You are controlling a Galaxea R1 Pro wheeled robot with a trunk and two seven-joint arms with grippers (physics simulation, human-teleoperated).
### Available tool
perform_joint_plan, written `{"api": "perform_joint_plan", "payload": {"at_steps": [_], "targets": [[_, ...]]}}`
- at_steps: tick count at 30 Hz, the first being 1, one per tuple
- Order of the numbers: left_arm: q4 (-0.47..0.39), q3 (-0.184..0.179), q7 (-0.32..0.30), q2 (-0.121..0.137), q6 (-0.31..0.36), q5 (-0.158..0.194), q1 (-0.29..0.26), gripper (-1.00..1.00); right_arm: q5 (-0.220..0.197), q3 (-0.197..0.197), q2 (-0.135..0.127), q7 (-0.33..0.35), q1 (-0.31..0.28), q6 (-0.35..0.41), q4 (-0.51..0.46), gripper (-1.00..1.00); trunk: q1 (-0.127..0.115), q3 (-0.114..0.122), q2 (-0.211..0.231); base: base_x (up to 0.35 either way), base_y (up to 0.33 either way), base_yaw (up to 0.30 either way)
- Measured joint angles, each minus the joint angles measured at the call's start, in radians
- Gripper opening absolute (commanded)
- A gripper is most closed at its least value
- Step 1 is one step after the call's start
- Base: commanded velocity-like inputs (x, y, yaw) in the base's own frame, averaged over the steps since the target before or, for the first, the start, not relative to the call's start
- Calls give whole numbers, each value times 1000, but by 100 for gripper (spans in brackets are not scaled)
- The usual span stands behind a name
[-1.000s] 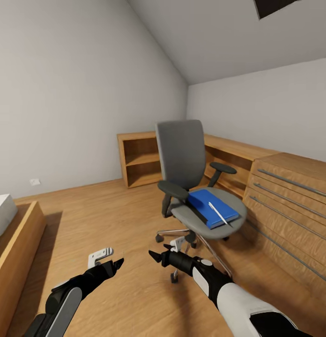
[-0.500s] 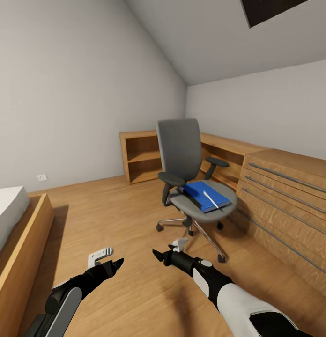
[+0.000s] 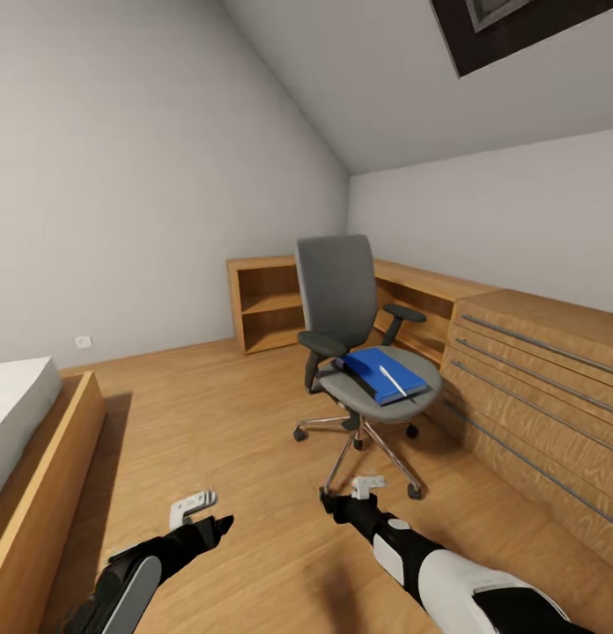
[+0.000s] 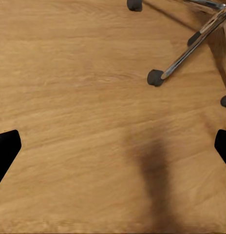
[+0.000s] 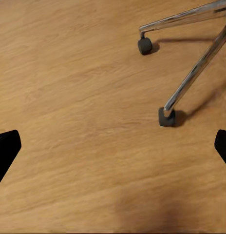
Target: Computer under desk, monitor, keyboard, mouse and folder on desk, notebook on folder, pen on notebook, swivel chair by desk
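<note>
Two arms reach low over the plank floor [image 3: 254, 414] of the bedroom, with the bed [image 3: 33, 440] at our left and low wooden cabinets [image 3: 535, 370] along the far and right walls. We see the swivel chair [image 3: 350, 308] standing well apart from us, just beside the cabinets, its metal star base [image 3: 359, 436] on castors. On its grey seat lies the blue folder [image 3: 381, 374], with the dark notebook [image 3: 355, 377] partly showing beneath it and the pale pen [image 3: 393, 381] resting on top. The left gripper [image 4: 113, 146] and the right gripper [image 5: 113, 146] both hang with fingers spread wide and nothing between them, over bare floor near the castors [image 5: 144, 45]. We judge the step in hand to be the approach to the chair. To do it well, we would stop squarely facing the seat's open front, clear of the base legs, then lift the pen off first so that it cannot roll when the folder is raised.
</note>
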Motion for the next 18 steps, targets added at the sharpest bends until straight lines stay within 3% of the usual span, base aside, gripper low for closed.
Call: {"api": "perform_joint_plan", "payload": {"at_steps": [4,5,7,9,10,16,17,18], "targets": [[106,-62,29,0,-13,-63,0,100,-2,0,-29,-28,34,-78,28,100,-15,13,28,-1,0,0],[147,-88,49,-1,-37,-106,0,100,-4,0,-41,-35,64,-117,34,100,-19,16,35,0,0,0],[182,-108,69,-2,-79,-146,0,100,-5,0,-51,-40,98,-152,38,100,-27,22,49,0,0,0],[214,-120,84,-4,-133,-174,0,100,-6,0,-60,-43,127,-181,41,100,-35,28,63,0,0,0],[289,-133,97,-14,-251,-203,0,100,-9,-2,-77,-47,160,-227,43,100,-38,31,70,0,0,0],[393,-141,108,-43,-373,-221,0,100,-8,-2,-90,-51,191,-276,45,100,-61,50,112,0,0,0],[446,-144,145,-64,-410,-225,1,100,-9,-2,-98,-53,218,-313,45,100,-65,53,119,0,0,0],[454,-146,156,-67,-414,-226,2,100,-8,-2,-99,-53,224,-321,45,100,-69,56,126,0,0,0]]}}
